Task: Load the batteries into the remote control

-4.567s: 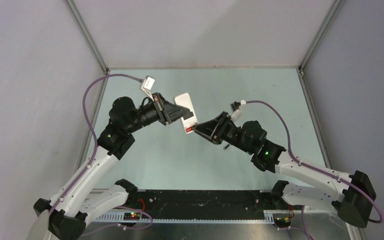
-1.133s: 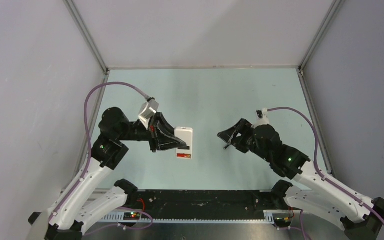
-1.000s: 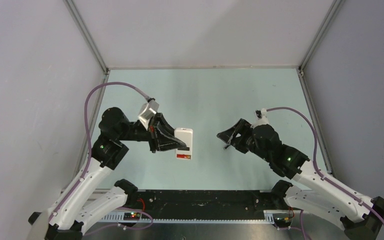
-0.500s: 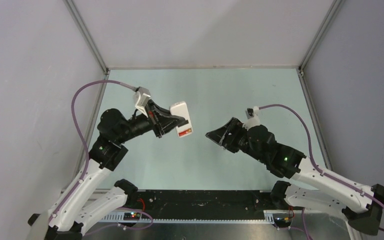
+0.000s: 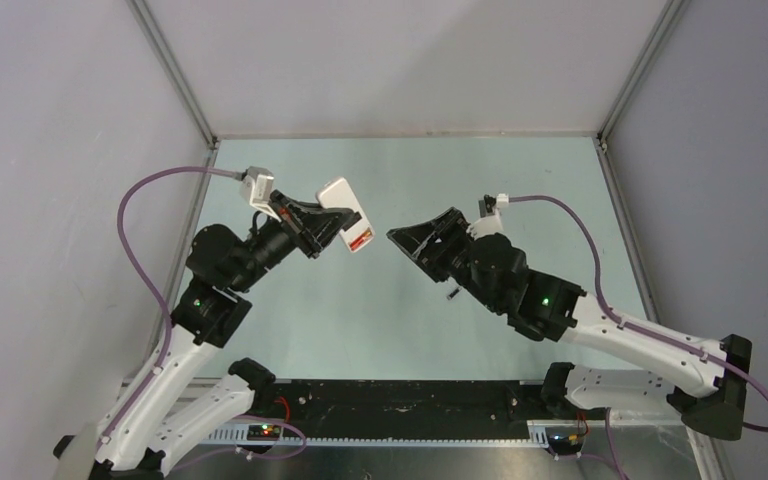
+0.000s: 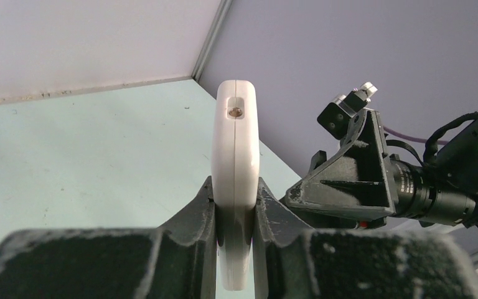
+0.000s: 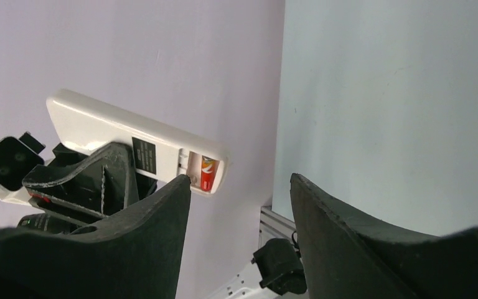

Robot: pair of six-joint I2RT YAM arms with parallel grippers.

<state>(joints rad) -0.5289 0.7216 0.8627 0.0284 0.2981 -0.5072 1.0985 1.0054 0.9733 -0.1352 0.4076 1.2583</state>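
Pale green table (image 5: 410, 170) below | left jaws clamped on remote control (image 5: 345, 205), lifted and tilted to present open bay | orange-red battery (image 7: 208, 173) seated | right jaws apart, empty, facing bay | dark battery (image 5: 451, 294) lying on table, not yet loaded

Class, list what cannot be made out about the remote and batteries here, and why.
- Remote front: left wrist sees only its edge; it faces away in the other views.
- Second battery slot: right wrist, too small beside the orange battery to tell if filled.
- Dark speck by the right arm, top view: too small to call a battery.
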